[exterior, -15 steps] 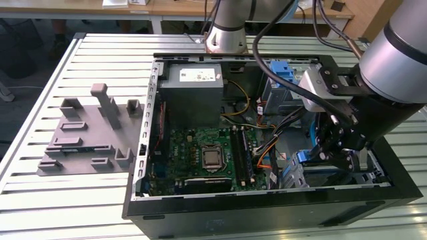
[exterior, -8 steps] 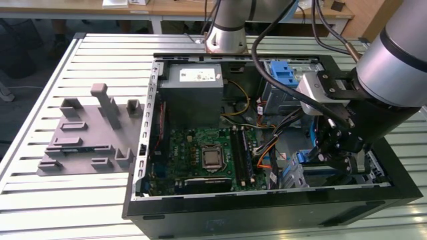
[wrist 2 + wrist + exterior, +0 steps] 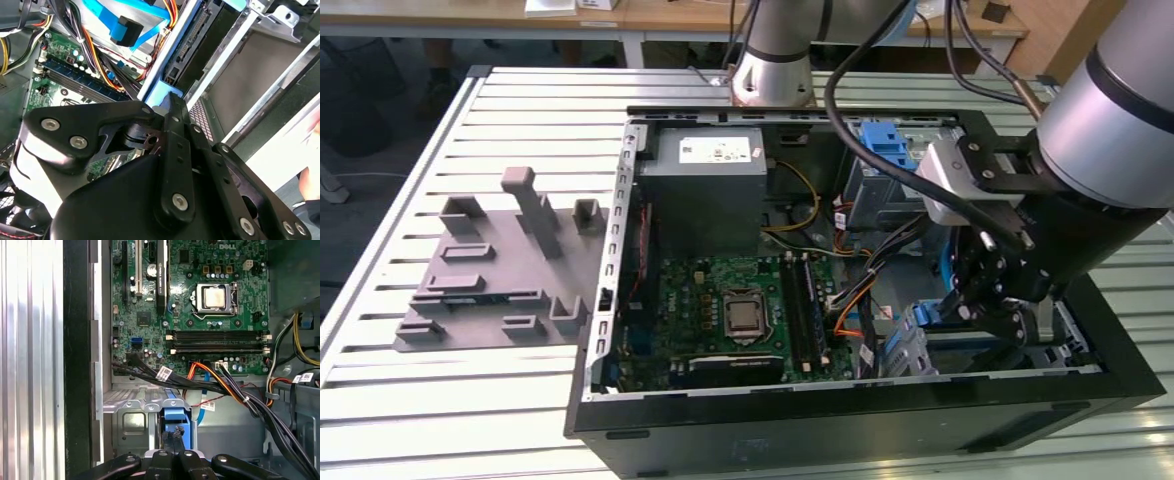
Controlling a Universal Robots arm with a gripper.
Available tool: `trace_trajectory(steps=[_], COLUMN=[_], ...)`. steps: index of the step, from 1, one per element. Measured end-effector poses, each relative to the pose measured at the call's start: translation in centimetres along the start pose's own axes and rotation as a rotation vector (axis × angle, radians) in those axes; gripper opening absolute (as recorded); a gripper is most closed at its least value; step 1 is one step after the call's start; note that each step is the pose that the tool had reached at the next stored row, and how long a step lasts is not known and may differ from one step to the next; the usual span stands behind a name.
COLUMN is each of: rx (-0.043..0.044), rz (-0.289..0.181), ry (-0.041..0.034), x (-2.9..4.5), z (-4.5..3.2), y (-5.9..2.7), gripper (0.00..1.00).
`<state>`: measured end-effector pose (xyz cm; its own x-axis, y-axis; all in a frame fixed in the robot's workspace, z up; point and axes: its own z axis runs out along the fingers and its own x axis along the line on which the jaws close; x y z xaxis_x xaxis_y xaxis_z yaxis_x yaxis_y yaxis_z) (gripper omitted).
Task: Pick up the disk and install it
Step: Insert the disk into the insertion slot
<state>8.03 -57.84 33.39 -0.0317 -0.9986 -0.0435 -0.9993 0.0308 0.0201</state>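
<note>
One disk [image 3: 175, 415], at end effector [image 3: 176, 436] tips

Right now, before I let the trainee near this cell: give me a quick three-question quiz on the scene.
1. True or false: the grey holder plate lies inside the computer case.
2. In the first wrist view, what is the end effector nearest to?
A. the processor socket
B. the blue-framed disk in the drive bay
C. the power supply
3. Fill in: the case lies open on a ____ metal table.

Key
1. False. The plate sits on the table, at the exterior view's left of the case.
2. B.
3. Slatted.
</note>
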Motion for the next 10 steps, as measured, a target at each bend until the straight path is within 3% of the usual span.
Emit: trace_trajectory(steps=[10], rx=[0.0000], rz=[0.000], ry=[0.0003], x=[0.00], z=[-0.17], y=[0.00], gripper=[0.11])
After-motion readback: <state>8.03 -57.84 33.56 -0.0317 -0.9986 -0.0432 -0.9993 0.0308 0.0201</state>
